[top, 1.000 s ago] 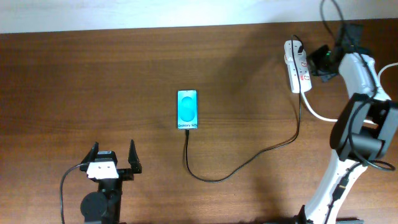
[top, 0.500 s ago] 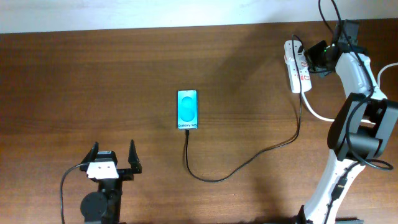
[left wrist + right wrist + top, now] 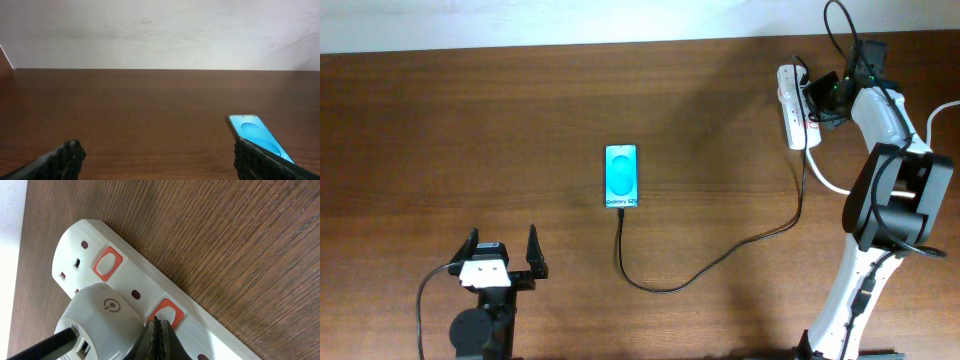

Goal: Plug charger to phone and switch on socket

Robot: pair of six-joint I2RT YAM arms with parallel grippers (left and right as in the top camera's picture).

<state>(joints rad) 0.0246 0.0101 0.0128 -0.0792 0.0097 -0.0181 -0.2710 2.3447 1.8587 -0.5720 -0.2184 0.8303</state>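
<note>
The phone [image 3: 621, 176] lies face up mid-table, its screen bright cyan; its upper end shows in the left wrist view [image 3: 255, 133]. The charger [image 3: 720, 253], a thin black cable, runs from the phone's near end in a loop across to the socket [image 3: 791, 118], a white power strip at the back right. My right gripper [image 3: 157, 321] is shut, its tips resting on a red-framed switch [image 3: 166, 313] of the socket [image 3: 125, 287], beside a white adapter [image 3: 100, 320]. My left gripper [image 3: 503, 254] stands open near the front left, nothing between its fingers.
A thick white cord [image 3: 835, 183] leaves the socket toward the right edge, passing under my right arm [image 3: 885, 190]. A pale wall runs along the table's far edge [image 3: 160, 69]. A second red-framed switch [image 3: 107, 264] sits near the strip's end.
My right gripper has moved down onto the socket. The left arm, phone and cable have not moved.
</note>
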